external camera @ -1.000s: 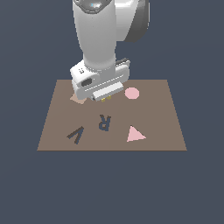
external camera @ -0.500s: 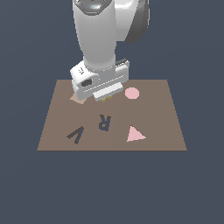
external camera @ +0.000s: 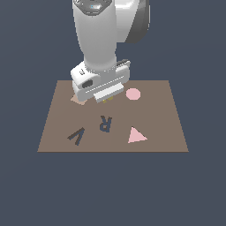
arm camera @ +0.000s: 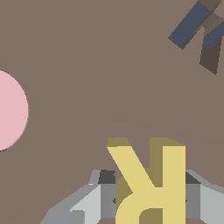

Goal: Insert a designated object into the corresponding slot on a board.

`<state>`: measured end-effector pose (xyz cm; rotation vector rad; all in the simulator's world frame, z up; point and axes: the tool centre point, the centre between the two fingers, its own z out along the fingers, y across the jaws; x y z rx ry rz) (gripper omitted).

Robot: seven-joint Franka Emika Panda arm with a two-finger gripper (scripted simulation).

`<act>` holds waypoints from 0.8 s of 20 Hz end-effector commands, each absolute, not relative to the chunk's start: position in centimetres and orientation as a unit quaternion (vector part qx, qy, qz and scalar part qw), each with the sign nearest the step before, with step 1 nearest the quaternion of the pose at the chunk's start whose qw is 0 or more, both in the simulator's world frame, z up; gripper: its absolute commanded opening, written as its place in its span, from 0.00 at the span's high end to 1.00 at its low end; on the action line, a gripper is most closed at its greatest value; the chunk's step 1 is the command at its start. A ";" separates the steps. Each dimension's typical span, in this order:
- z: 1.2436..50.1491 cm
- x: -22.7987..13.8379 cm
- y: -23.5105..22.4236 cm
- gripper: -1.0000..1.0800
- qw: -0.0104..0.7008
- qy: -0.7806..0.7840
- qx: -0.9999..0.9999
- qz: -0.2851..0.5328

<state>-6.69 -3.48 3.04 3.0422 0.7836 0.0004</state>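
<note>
The yellow R-shaped block (arm camera: 151, 183) lies between my gripper's (arm camera: 151, 197) two grey fingers (arm camera: 94, 199), which press against both of its sides. In the exterior view the gripper (external camera: 106, 99) is low over the far middle of the brown board (external camera: 163, 128), and only specks of yellow show beneath it. The dark grey-blue R-shaped slot (external camera: 105, 123) sits a short way nearer on the board, apart from the gripper. Part of that recess (arm camera: 192, 24) shows at a corner of the wrist view.
A pink circle (external camera: 133, 93) (arm camera: 8, 109) lies just to the exterior view's right of the gripper. A tan diamond (external camera: 78, 99) is partly hidden behind the hand. A dark V-shaped recess (external camera: 77, 136) and a pink triangle (external camera: 136, 136) flank the slot.
</note>
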 end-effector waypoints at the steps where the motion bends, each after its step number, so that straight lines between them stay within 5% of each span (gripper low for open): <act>1: 3.1 -6.6 -3.6 1.00 0.000 0.260 0.966 0.000; 16: 3.2 -5.6 -5.4 1.00 0.000 0.412 0.911 0.000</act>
